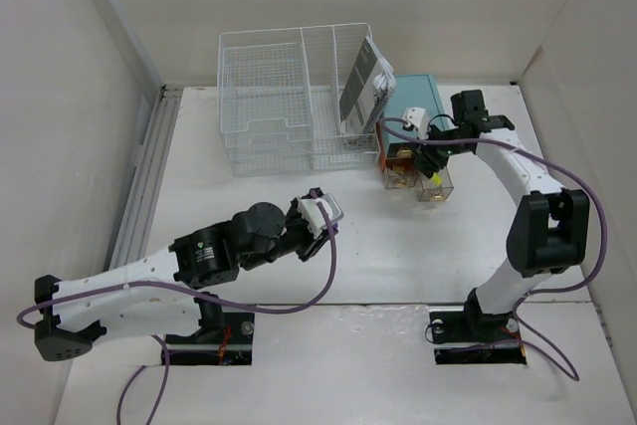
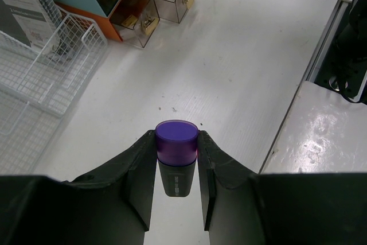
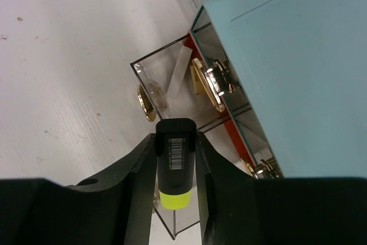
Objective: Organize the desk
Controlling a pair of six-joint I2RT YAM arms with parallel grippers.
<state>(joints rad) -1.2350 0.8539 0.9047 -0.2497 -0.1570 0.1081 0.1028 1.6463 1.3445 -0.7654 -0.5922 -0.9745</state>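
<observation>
The white tabletop (image 1: 398,246) spreads beneath both arms, its ribbed rail (image 1: 144,186) along the left. Over its middle, the left tool (image 1: 320,212) clamps a purple-capped marker (image 2: 176,139). The right tool (image 3: 174,139) grips a black, yellow-tipped highlighter (image 3: 173,199) at an open clear drawer (image 3: 166,78) of the teal drawer box (image 3: 287,55).

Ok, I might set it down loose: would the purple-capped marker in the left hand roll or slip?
Probably rolls: the purple-capped marker looks round. Likely light and stiff: it sits straight, pinched in the left hand. Its glossy cap could slip.
</observation>
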